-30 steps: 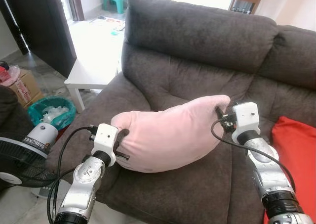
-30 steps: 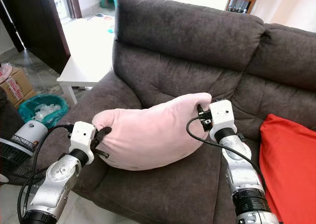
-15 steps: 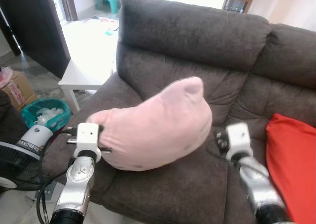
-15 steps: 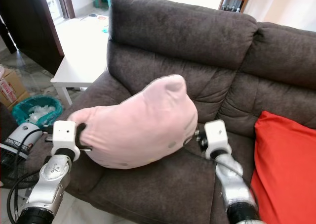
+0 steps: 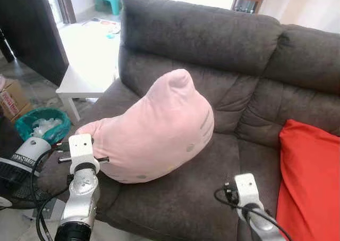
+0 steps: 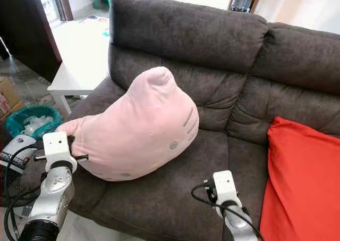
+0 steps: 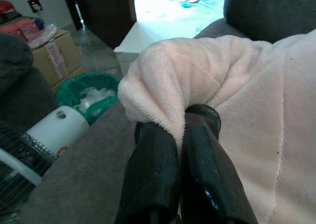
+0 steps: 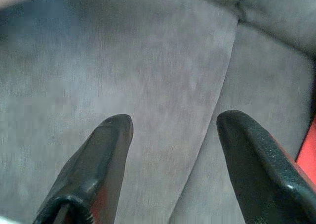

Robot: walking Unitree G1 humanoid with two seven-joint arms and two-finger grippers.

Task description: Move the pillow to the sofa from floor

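A pink cat-face pillow (image 5: 154,129) stands on the dark grey sofa (image 5: 212,44), leaning against its left seat and armrest with one ear pointing up. My left gripper (image 7: 180,122) is shut on the pillow's lower left corner (image 7: 158,80), by the sofa's left arm; its white wrist (image 5: 81,148) shows beside the pillow. My right gripper (image 8: 170,120) is open with nothing between its fingers, hovering over the bare seat cushion. Its wrist (image 5: 245,190) sits low at the front of the seat, well clear of the pillow.
A red cushion (image 5: 311,172) lies on the sofa's right seat. Left of the sofa are a white low table (image 5: 90,65), a teal bin (image 5: 40,125), a fan (image 5: 16,166) and a cardboard box (image 5: 13,94).
My right gripper let go of the pillow's right end and dropped back toward the seat's front. The pillow swung up from lying flat to standing on the seat, still held at its left corner.
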